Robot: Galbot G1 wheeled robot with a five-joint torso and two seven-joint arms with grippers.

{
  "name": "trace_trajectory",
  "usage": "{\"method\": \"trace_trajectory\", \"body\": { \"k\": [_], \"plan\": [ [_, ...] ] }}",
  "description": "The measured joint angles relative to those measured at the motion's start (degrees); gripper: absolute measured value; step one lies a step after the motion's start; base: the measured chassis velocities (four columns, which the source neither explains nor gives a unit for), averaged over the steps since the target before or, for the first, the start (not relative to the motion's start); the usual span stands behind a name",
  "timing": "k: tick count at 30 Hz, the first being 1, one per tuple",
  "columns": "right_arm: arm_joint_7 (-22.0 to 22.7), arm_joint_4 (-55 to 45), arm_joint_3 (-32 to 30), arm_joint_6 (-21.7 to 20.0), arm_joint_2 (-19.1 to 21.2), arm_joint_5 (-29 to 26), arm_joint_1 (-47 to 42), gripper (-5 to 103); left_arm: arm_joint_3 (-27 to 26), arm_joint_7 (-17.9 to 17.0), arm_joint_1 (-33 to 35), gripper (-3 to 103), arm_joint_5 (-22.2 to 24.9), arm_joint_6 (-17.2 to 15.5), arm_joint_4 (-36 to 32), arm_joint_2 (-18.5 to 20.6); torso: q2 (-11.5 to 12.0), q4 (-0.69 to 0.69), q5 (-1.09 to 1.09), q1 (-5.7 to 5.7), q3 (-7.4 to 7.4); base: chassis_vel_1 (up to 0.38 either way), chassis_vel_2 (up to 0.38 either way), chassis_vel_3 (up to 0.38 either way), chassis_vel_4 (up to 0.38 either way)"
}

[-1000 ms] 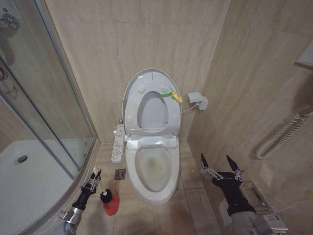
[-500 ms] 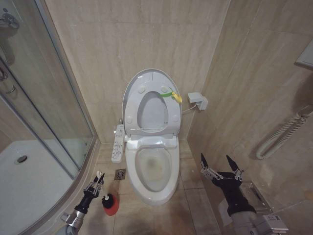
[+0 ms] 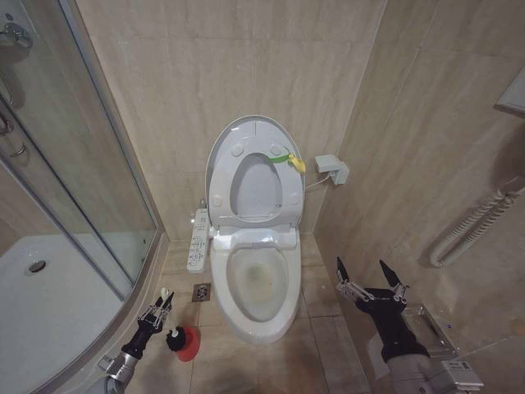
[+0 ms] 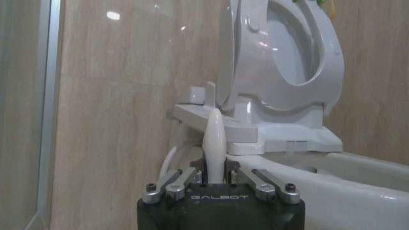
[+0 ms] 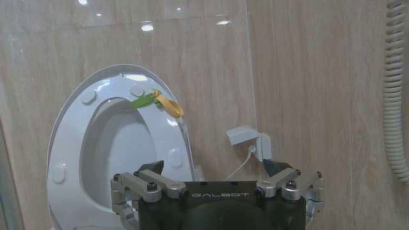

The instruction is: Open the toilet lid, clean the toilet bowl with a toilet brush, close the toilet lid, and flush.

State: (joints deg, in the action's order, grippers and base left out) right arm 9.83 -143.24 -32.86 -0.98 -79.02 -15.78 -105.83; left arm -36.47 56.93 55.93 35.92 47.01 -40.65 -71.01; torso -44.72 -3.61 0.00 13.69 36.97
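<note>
1. My left gripper (image 3: 157, 309) sits low on the floor left of the toilet bowl (image 3: 261, 283), clamped on the toilet brush (image 4: 214, 143) handle (white tip poking past the fingers).
2. My right gripper (image 3: 369, 276) hangs right of the bowl, spread wide, empty.
3. The brush's dark head hangs just out of the red holder (image 3: 187, 343).
4. The toilet lid (image 3: 254, 168) stands upright against the wall; the bristles are hard to make out.

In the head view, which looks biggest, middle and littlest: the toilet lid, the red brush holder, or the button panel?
1. toilet lid, standing up against the wall
2. button panel, beside the bowl
3. red brush holder, on the floor; it also lies nearer the camera, so it really is small.
</note>
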Motion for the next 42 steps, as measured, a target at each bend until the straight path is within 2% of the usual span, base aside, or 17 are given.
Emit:
{"method": "trace_trajectory", "body": {
  "k": [14,42],
  "plan": [
    [0.0,0.0,0.0,0.0,0.0,0.0,0.0,100,0.9,0.1,-2.9,20,-1.2,0.0,3.4,-0.5,0.0,0.0,0.0,0.0,0.0,0.0,0.0,0.0,0.0],
    [0.0,0.0,0.0,0.0,0.0,0.0,0.0,100,0.6,-0.7,-0.3,20,-1.5,0.0,-1.7,-0.8,0.0,0.0,0.0,0.0,0.0,0.0,0.0,0.0,0.0]
  ]
}}
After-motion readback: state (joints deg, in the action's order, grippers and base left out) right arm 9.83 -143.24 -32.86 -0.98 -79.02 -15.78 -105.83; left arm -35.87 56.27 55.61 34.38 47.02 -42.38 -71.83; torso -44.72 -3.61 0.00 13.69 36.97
